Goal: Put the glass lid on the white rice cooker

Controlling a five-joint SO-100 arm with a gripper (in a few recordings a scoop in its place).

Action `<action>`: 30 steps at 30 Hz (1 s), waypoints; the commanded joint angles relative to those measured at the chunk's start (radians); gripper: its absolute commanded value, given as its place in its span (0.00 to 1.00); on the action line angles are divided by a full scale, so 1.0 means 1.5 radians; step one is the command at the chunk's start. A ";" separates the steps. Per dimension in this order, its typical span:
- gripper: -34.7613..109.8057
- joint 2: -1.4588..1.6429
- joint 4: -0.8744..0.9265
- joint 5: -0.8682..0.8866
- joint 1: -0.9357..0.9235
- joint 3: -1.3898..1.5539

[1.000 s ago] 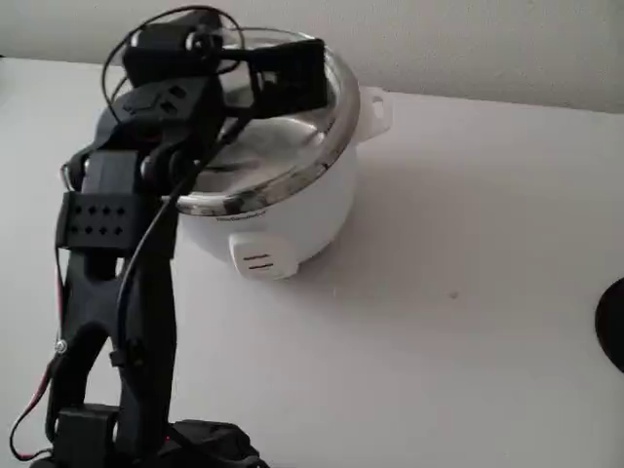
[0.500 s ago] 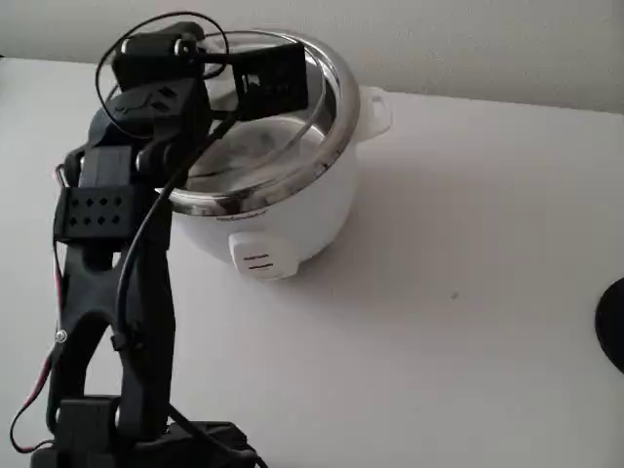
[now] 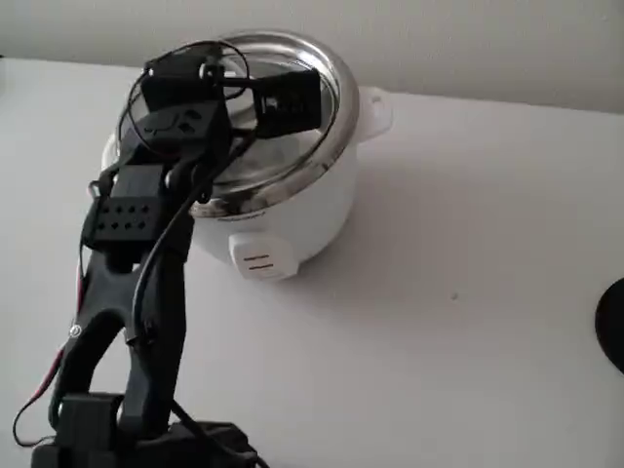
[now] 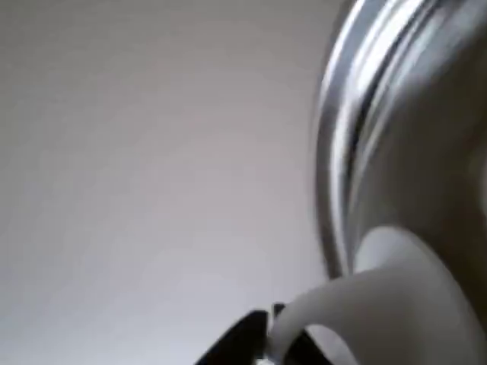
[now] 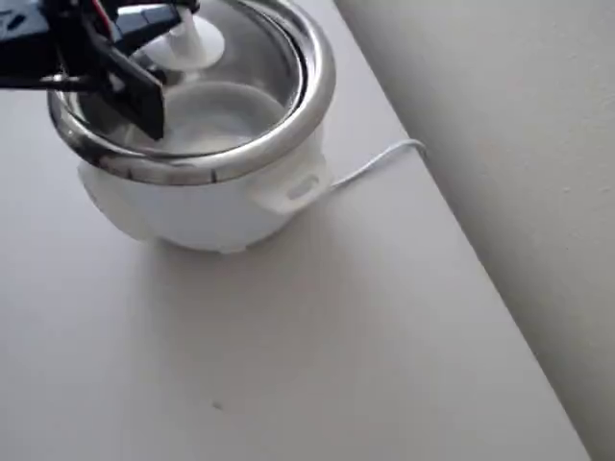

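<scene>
Overhead view | glass lid point(image 5: 252, 58) flat on white rice cooker point(image 5: 197, 206), knob up

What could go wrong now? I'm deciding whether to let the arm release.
1. The glass lid sits tilted in the fixed view, its rim not level on the white rice cooker; released now, it may slide or drop askew.
2. The gripper is at the lid's white knob; pulling away could drag the lid off.
3. The cooker's cord runs beside the table edge.
</scene>
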State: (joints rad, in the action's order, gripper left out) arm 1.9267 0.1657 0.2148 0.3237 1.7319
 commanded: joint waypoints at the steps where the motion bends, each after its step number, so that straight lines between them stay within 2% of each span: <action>1: 0.24 -0.002 -0.071 0.002 -0.016 -0.015; 30: 0.24 0.106 -0.099 -0.012 -0.059 -0.015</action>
State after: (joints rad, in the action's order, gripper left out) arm 1.8975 0.0844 0.2086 0.2884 1.7349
